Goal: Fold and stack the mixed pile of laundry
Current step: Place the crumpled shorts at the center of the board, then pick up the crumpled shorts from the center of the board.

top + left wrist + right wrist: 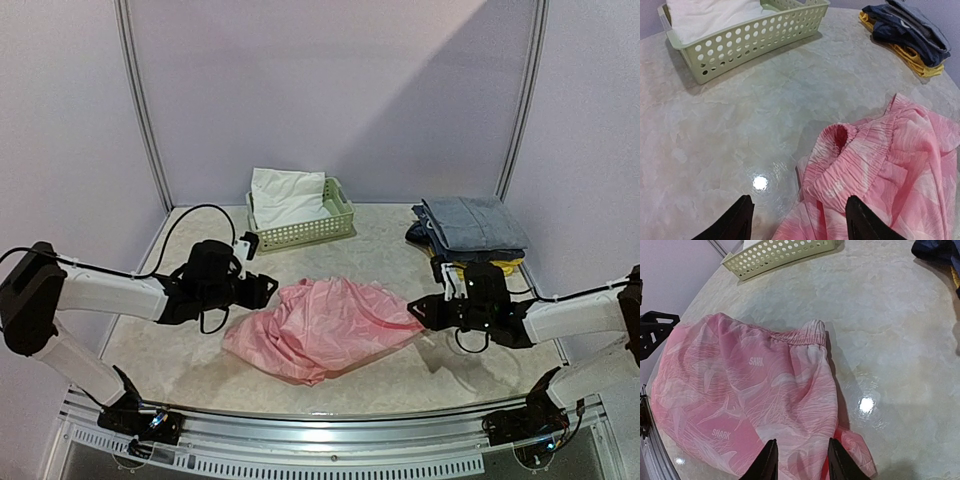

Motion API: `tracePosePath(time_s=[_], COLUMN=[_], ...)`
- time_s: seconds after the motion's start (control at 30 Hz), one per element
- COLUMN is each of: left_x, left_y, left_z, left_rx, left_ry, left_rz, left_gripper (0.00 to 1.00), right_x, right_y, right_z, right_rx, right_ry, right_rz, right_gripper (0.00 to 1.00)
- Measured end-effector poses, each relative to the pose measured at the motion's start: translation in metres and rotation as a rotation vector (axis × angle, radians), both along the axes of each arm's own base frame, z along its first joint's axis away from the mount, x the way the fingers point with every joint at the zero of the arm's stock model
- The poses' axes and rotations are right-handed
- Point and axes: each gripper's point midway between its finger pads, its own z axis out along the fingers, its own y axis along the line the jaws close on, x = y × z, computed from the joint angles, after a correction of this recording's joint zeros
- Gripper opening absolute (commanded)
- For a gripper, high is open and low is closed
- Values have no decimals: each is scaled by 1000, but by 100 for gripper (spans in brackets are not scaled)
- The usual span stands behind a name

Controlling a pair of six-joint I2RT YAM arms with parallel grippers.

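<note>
Marbled desk (380, 235) holds the pink piece (320, 328) stretched crosswise; my left fingers (735, 222) spread empty beside it, right fingers (767, 462) parted over it.

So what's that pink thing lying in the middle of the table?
The pink garment is thin, slightly sheer cloth with a pale leafy print and white SHARK lettering. One edge is a gathered elastic waistband. It lies rumpled and unfolded on the marbled table, between the left gripper and right gripper.
</note>
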Motion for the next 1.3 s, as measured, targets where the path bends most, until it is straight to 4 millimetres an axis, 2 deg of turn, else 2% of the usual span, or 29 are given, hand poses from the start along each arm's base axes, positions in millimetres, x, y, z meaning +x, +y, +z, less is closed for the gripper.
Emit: tracePosePath(time_s=[0.17, 0.3, 0.47, 0.7, 0.73, 0.87, 0.93, 1.1, 1.3], left_x=[0, 5, 6, 3, 2, 2, 2, 4, 7], left_y=[-8, -20, -36, -48, -49, -53, -55, -61, -57], left_z=[-12, -15, -21, -46, -50, -62, -65, -62, -55], left_rx=[-1, -18, -52, -60, -58, -58, -66, -85, -68], left_ry=[38, 65, 109, 193, 203, 233, 245, 236, 206], left_rz=[-29, -52, -101, -138, -139, -147, -153, -170, -154], left_gripper=[63, 57, 53, 51, 46, 13, 0, 0, 0], right_x=[0, -1, -2, -1, -2, -2, -2, 0, 4], right_y=[-3, -6, -8, -8, -8, -8, -9, -8, -4], right_z=[16, 25, 26, 27, 27, 26, 26, 25, 24], right_rx=[13, 13, -3, -14, -15, -18, -21, -26, -32], right_ry=[-38, -58, -61, -64, -62, -60, -60, -58, -50], right_rz=[-10, -14, -17, -12, -12, -11, -10, -8, -8], right_gripper=[44, 47, 48, 49, 50, 50, 50, 50, 50])
